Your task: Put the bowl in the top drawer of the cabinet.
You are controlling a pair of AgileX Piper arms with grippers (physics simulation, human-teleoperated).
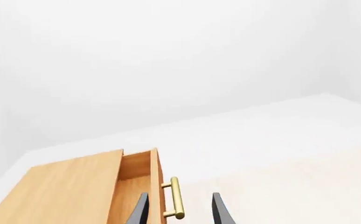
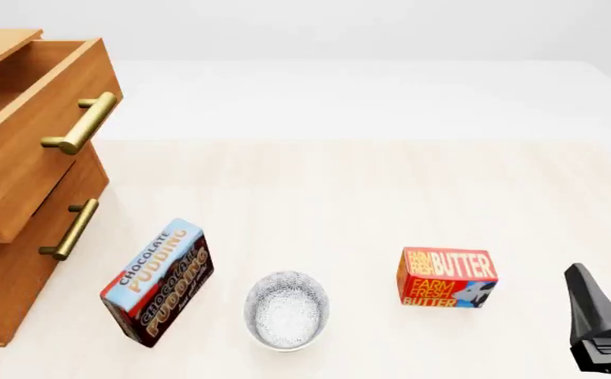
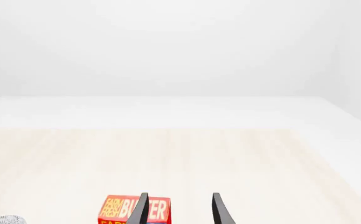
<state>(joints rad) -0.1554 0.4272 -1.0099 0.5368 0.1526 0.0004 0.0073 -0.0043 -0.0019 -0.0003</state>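
The bowl (image 2: 286, 309) sits upright on the worktop (image 2: 348, 197) near its front edge, between a chocolate pudding box (image 2: 158, 283) towards the left and a butter box (image 2: 447, 277) towards the right, touching neither. At the worktop's left edge stands the cabinet (image 2: 0, 276), its top drawer (image 2: 31, 134) pulled out above the closed lower one. The left tool (image 1: 178, 210) is spread with nothing between its fingers, the drawer's brass handle (image 1: 176, 198) ahead of it, and the right tool (image 3: 178, 210), near the front right corner, is likewise spread and empty.
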